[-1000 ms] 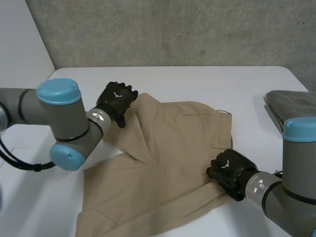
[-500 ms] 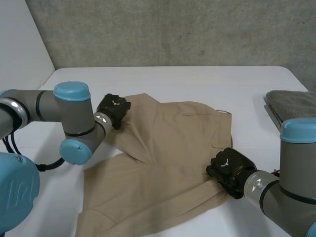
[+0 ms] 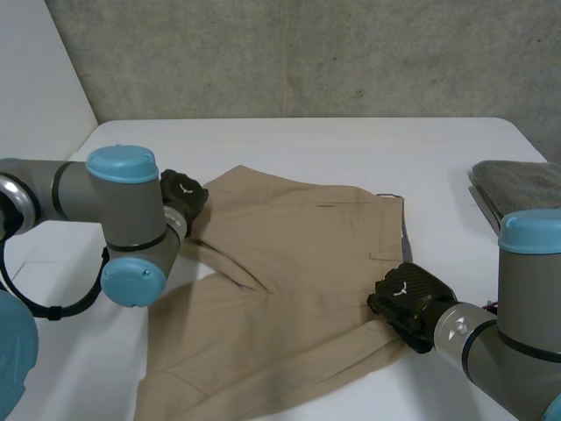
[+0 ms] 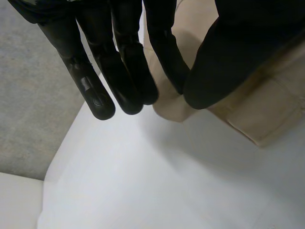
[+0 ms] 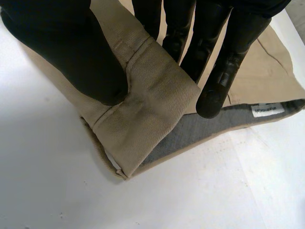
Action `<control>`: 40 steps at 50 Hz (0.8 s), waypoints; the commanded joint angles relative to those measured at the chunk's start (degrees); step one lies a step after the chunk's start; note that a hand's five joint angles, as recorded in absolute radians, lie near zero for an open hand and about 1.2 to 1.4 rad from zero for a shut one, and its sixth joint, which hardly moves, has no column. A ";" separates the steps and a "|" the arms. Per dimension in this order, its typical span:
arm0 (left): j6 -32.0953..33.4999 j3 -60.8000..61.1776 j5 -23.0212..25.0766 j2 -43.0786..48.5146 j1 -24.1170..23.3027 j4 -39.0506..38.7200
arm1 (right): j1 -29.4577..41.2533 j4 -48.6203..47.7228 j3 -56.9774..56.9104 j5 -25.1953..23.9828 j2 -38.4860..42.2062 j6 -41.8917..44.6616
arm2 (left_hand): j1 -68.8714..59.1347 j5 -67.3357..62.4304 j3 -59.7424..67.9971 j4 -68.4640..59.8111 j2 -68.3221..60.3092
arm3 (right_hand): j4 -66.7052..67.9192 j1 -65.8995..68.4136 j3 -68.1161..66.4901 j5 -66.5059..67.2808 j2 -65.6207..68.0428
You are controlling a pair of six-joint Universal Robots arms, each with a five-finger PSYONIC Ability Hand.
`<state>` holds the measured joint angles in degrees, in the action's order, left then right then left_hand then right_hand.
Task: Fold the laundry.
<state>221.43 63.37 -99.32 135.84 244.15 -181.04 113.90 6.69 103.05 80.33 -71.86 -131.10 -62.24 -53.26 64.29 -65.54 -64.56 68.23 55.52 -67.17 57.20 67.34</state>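
At the middle of the counter (image 3: 351, 145) lie the tan trousers (image 3: 289, 289), spread mostly flat, with a diagonal crease running through them and the waistband end turned towards 3 o'clock. Your left hand (image 3: 181, 197) is at the cloth's 10 o'clock corner. From its wrist camera you can see that its fingers (image 4: 128, 81) are nearly straight and that a small fold of the tan edge is pinched between one of them and the thumb, so it has a hold on the cloth, though a light one. Your right hand (image 3: 408, 298) is at about 4 o'clock on the trousers, at the waistband. There the thumb presses on top of a doubled-over flap and the fingers (image 5: 224, 71) close behind it, so the grip is firm. The grey lining and a small white label (image 5: 268, 109) show just beside the flap. A grey towel (image 3: 517, 184) lies at the counter's 3 o'clock edge, well apart from the trousers, and you cannot tell whether it is part of the job. By my reading the task is at an early stage. You have both grips, but no clean fold has been laid, and the trousers have yet to be straightened, doubled over and smoothed into a tidy stack. The looser left pinch is the one to watch, as I judge it.
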 commanded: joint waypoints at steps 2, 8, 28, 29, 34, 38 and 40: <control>-0.47 2.63 1.32 -1.72 -0.51 0.07 | -0.08 -1.50 0.13 0.00 -0.03 -0.99 | 48.95 49.97 -51.00 52.25 51.27 | 11.77 24.48 -12.83 12.80 12.66; -1.26 8.16 1.50 -8.21 -0.52 -0.01 | -0.08 -2.91 -0.13 -0.17 -0.03 -3.89 | 51.19 52.21 -53.24 54.49 53.51 | 11.77 24.48 -12.83 12.80 12.66; -22.88 41.55 7.29 -44.25 -3.23 13.33 | -2.63 -7.30 -0.93 -0.79 0.93 -12.95 | 37.40 38.42 -39.44 40.69 39.72 | 11.77 24.48 -12.83 12.80 12.66; -23.06 42.88 7.82 -44.70 -3.50 14.04 | -2.72 -7.48 -0.93 -0.79 0.93 -12.95 | 36.90 37.91 -38.94 40.19 39.22 | 11.77 24.48 -12.83 12.80 12.66; -23.15 49.74 8.18 -46.11 -5.44 15.19 | -2.98 -8.19 -1.10 -0.70 1.90 -14.18 | 35.71 36.73 -37.76 39.01 38.03 | 11.77 24.48 -12.83 12.80 12.66; -23.15 52.73 8.09 -45.67 -6.05 14.23 | -2.98 -8.10 -1.37 -0.70 2.25 -15.15 | 35.71 36.73 -37.76 39.01 38.03 | 11.77 24.48 -12.83 12.80 12.66; -23.15 53.35 7.92 -45.06 -6.05 13.00 | -2.98 -8.19 -1.37 -0.70 2.25 -15.15 | 35.55 36.56 -37.59 38.84 37.87 | 11.77 24.48 -12.83 12.80 12.66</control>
<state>198.02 113.33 -91.09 89.63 238.79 -165.94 110.90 -1.40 101.87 79.63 -69.95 -145.49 -21.94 -12.47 22.23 -22.18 -22.14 68.23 55.52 -67.17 57.21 67.34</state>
